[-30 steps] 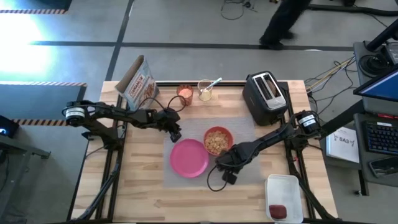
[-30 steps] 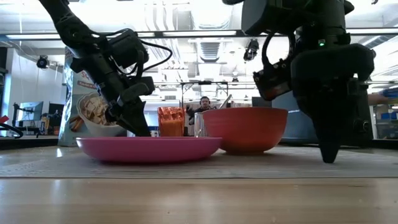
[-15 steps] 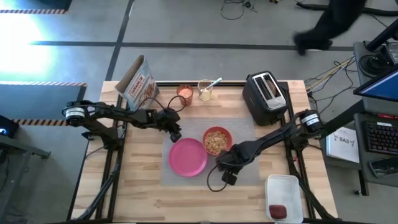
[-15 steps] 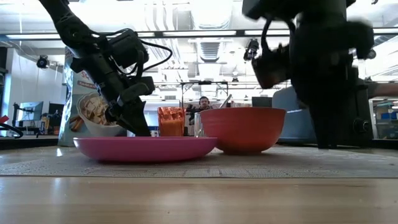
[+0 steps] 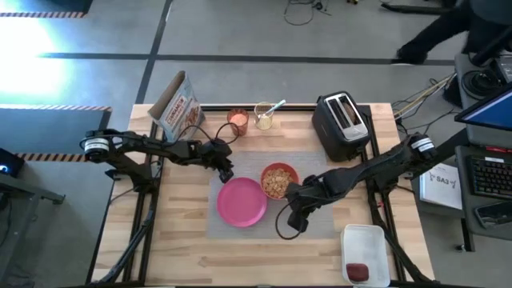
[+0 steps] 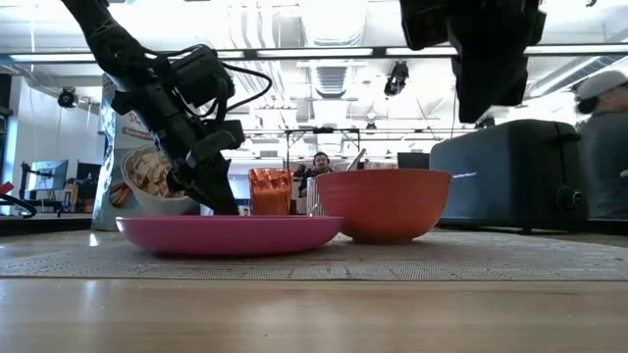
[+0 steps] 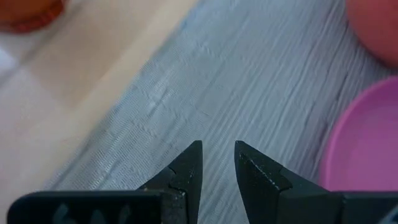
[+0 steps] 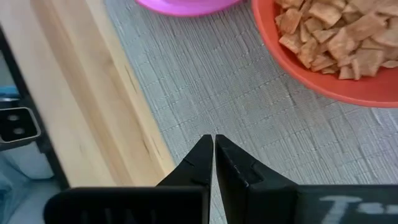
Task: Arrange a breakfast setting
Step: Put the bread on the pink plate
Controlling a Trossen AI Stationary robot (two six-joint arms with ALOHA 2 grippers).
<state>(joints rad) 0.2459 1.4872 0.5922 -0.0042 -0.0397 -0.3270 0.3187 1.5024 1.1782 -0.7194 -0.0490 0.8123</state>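
Since the earlier frame the right hand (image 5: 298,222) has risen off the grey mat (image 5: 316,172); in the low view its tip now hangs above the orange-red bowl (image 5: 279,181) at upper right. Its fingers are pressed together, holding nothing. Left arm unchanged: the left hand (image 5: 227,172) points down at the mat just beyond the upper-left rim of the pink plate (image 5: 242,202), fingers a narrow gap apart, empty. Bowl holds cereal pieces and sits on the mat at frame centre, touching or just beside the plate. Plate is bare. The small orange cup (image 5: 238,118) stands near the worktop's (image 5: 184,232) top edge.
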